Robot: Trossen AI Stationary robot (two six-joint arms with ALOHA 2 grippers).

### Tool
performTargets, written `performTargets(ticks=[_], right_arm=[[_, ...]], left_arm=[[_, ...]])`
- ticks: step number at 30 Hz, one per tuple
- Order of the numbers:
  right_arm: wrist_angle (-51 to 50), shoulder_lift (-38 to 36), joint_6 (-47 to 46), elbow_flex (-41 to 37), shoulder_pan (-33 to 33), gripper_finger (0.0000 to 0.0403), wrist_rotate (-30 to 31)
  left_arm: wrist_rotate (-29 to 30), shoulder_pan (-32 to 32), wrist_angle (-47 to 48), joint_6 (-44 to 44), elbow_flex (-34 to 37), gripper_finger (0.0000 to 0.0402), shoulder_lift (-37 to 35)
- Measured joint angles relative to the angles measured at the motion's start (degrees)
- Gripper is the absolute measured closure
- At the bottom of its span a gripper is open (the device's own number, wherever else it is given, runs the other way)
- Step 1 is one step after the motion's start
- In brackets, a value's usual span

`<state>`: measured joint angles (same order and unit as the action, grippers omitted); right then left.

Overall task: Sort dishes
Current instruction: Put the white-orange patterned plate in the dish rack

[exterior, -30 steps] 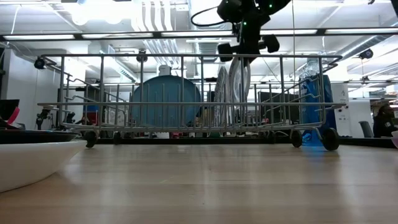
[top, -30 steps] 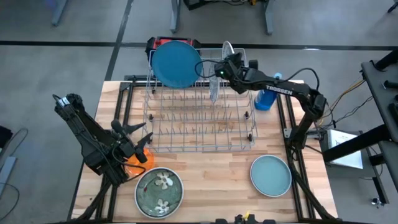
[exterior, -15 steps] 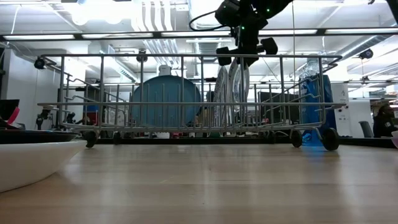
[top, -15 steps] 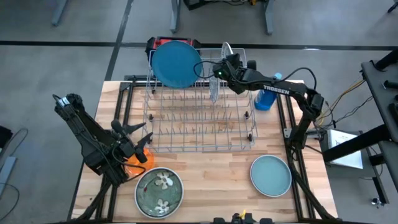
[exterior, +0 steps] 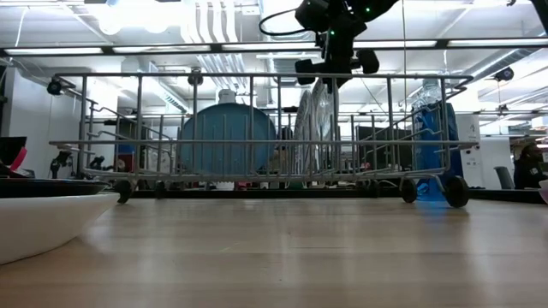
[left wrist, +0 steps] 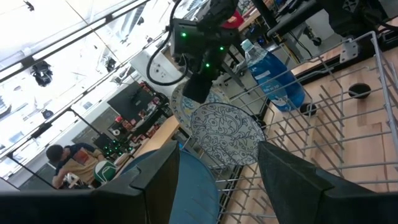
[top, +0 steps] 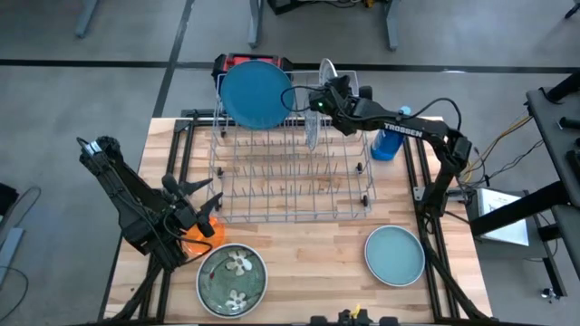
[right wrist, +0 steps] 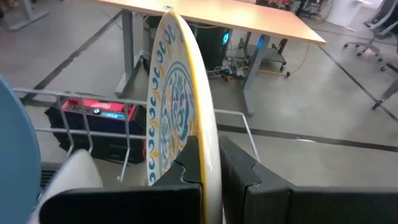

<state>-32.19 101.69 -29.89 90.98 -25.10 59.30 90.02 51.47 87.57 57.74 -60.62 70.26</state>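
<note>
A wire rack [top: 290, 172] stands mid-table. A large blue plate [top: 256, 93] stands upright at its far left, and a black-and-white patterned plate [left wrist: 227, 134] stands on edge further right. My right gripper [right wrist: 211, 171] is over the rack's far side, shut on a yellow-rimmed, blue-patterned plate [right wrist: 177, 93], also seen edge-on from above [top: 329, 77]. My left gripper [top: 205, 195] hangs open and empty over the table's near left, above a small orange plate [top: 201, 234] lying flat. A green flowered plate [top: 232, 276] and a teal plate [top: 395, 254] lie near the front edge. My right gripper pinches the patterned plate's upper rim [right wrist: 208, 149] between its two fingers [right wrist: 191, 168], one finger on each face. It comes slanting down from the near right, along the plate's plane. The plate [exterior: 324, 120] stands on edge below the gripper, its lower part inside the rack.
A blue bottle [top: 388, 143] stands just outside the rack's right end. A red box [top: 237, 63] sits behind the rack. Bare wood lies between the rack and the two front plates. A white dish rim [exterior: 43, 222] fills the low view's near left.
My right gripper has eased slightly toward the table's left with the plate's top rim. The plate now stands more upright in the rack than a second ago.
</note>
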Motion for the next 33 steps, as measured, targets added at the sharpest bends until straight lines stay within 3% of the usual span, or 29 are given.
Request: performTargets(ticks=[33], right_arm=[[-1.20, 2.19, 0.20, -0.26, 0.61, 0.0394, 2.46]], left_arm=[[0.00, 0.00, -0.13, 0.00, 0.00, 0.0196, 0.00]])
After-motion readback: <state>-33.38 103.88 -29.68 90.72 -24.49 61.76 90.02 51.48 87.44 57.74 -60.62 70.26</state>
